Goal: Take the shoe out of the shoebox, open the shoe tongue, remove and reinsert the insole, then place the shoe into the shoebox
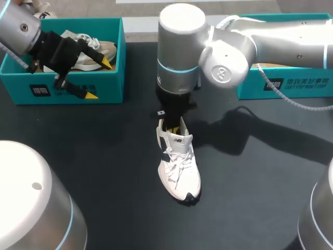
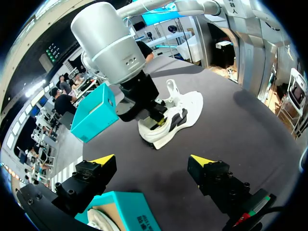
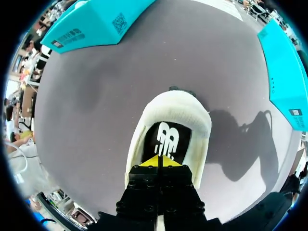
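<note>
E1: Right gripper (image 3: 159,161) is seen pressed closed, yellow tips together, pushed into the opening of the white shoe (image 3: 139,139), right on the black insole (image 3: 166,137). Whether an insole edge is pinched cannot be told.

E2: Shoe position?

E1: It is stood on its sole mid-table, toe toward the robot, tongue (image 1: 179,138) pulled up, well apart from both teal boxes. Left gripper (image 1: 99,78) is held spread and empty above the left shoebox (image 1: 104,86), where a second shoe (image 1: 88,49) is lying.

E2: Risks?

E1: Nothing is bracing the shoe. If the insole is dragged up against friction, the whole shoe is likely to be lifted or tipped. A thin grip on the insole could be lost. The tongue could get folded back over the opening.

E2: Surface, room?

E1: Dark matte table (image 1: 104,172), so no stop against sliding is offered. Right shoebox (image 1: 291,86) is partly covered by the right arm, so any swing toward it should be kept high.
</note>
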Robot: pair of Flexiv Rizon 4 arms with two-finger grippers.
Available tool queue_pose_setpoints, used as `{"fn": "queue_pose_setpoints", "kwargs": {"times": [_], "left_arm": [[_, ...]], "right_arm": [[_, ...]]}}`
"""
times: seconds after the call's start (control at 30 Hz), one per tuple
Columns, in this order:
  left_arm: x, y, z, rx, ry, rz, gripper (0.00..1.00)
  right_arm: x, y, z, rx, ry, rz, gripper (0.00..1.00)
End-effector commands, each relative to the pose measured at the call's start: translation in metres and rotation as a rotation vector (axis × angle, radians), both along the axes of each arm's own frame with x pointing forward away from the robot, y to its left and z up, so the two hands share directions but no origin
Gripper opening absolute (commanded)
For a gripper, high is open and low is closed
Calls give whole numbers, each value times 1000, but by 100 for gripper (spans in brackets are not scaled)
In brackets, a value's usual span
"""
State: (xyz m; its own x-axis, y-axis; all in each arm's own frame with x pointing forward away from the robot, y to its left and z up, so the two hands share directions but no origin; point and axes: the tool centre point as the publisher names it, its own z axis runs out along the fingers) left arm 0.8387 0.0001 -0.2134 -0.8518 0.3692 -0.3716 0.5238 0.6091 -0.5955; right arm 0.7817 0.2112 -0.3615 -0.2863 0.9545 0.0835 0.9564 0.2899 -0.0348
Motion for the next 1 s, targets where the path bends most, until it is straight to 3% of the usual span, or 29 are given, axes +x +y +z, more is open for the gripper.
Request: {"fn": "queue_pose_setpoints", "kwargs": {"times": [0.03,0.23,0.4,0.47,0.5,0.53,1.0], "left_arm": [[0,0,0,3,0,0,100],[0,0,0,3,0,0,100],[0,0,0,3,0,0,100],[0,0,0,3,0,0,100],[0,0,0,3,0,0,100],[0,0,0,3,0,0,100],[0,0,0,3,0,0,100]], "right_arm": [[-5,-9,21,1,63,-26,0],[-23,-11,25,-15,187,-81,0],[-36,-12,19,12,220,-112,0],[-39,-12,15,10,242,-117,43],[-40,-12,15,15,236,-125,95],[-41,-13,14,18,237,-128,100],[-40,-3,18,59,233,-80,100]]}}
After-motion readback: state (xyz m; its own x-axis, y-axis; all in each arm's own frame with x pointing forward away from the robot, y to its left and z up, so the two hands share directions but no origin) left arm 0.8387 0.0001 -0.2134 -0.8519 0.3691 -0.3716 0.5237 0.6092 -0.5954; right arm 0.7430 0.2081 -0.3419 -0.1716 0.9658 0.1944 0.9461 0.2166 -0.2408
